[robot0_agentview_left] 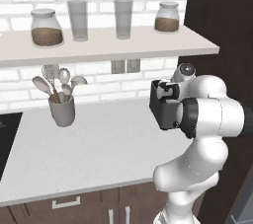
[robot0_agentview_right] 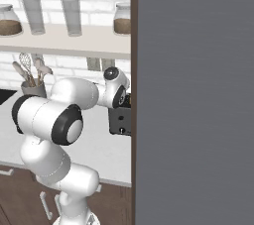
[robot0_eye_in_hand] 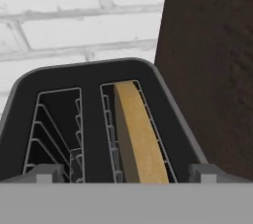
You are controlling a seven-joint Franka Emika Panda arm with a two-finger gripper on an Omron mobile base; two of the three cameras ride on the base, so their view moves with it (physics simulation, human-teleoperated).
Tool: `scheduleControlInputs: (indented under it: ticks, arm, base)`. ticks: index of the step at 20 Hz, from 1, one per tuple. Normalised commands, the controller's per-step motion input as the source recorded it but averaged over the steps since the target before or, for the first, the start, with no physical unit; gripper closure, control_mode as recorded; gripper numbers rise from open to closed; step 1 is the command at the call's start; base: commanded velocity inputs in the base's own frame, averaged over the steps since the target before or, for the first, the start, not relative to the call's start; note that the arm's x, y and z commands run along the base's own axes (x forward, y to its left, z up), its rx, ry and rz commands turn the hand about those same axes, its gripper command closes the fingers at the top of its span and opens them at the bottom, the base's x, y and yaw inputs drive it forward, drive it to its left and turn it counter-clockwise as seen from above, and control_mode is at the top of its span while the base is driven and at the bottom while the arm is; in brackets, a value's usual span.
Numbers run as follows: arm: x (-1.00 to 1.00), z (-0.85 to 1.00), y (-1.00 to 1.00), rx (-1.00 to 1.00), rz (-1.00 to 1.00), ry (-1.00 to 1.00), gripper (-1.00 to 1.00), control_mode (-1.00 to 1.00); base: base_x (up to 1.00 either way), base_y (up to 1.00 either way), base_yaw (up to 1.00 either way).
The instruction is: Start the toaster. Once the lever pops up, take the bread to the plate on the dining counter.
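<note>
The black toaster [robot0_eye_in_hand: 94, 119] stands on the brick-backed worktop against a dark cabinet side, also seen as the toaster [robot0_agentview_left: 160, 109] and the toaster [robot0_agentview_right: 120, 120]. A tan bread [robot0_eye_in_hand: 141, 136] slice stands on edge in its right slot; the left slot is bare. My gripper [robot0_eye_in_hand: 126, 173] hangs just above the toaster top, open, with one fingertip at each side of the slots and nothing between them. From the left base, the gripper [robot0_agentview_left: 171, 89] sits over the toaster's top, partly behind my arm. The lever is hidden. The plate and the dining counter are out of view.
A grey utensil holder [robot0_agentview_left: 62, 110] with spoons stands at the back left of the worktop [robot0_agentview_left: 99, 144]. A shelf [robot0_agentview_left: 108, 45] above carries jars and glasses. A tall dark cabinet [robot0_agentview_left: 222, 30] walls off the right side. A black cooktop [robot0_agentview_left: 6, 139] lies at the far left.
</note>
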Motion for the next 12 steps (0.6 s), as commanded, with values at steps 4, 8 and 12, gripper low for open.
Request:
scheduleControlInputs:
  ticks: [4,8,12]
  arm:
    - [0.04,-0.10,0.00,0.00,0.00,0.00,-1.00,-1.00]
    - [0.04,-0.09,0.00,0.00,0.00,0.00,-1.00,-1.00]
    - [0.00,-0.02,-0.03,0.01,0.00,0.00,-1.00,-1.00]
  base:
    - [0.00,0.00,0.00]
    - [0.00,0.00,0.00]
    - [0.00,0.00,0.00]
